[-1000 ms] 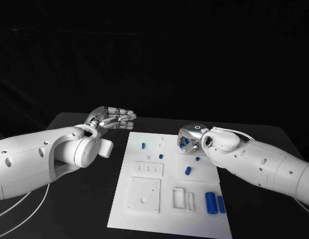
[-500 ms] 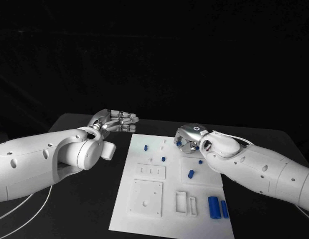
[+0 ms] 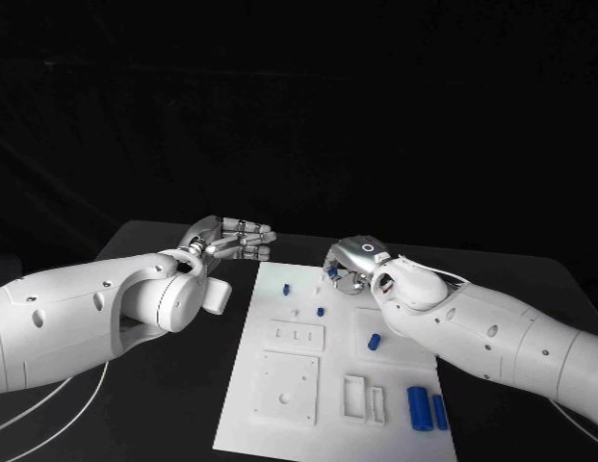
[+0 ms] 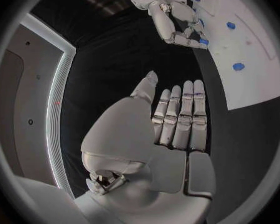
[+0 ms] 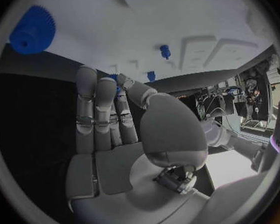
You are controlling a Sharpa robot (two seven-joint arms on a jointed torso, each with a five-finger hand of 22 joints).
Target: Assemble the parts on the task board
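Note:
The white task board (image 3: 278, 423) lies in the middle of the table, with small blue parts on it: a peg (image 3: 286, 288), another (image 3: 321, 311), one (image 3: 374, 341) further right, and two long cylinders (image 3: 417, 404) near the front right. My right hand (image 3: 358, 262) hovers over the board's far right part and pinches a small blue part (image 3: 335, 273) between thumb and fingertip; this small blue part (image 5: 117, 80) also shows at the fingertips in the right wrist view. My left hand (image 3: 232, 238) hangs beside the board's far left corner, fingers straight and together, holding nothing.
A blue gear (image 5: 33, 30) lies on the board near the right hand. White raised blocks (image 3: 285, 385) and a slotted frame (image 3: 361, 397) sit on the board's near half. Bare black table (image 3: 146, 395) surrounds the board.
The right hand has moved a little left and farther over the board with the small blue part. The view itself has shifted slightly; the left hand keeps its place.

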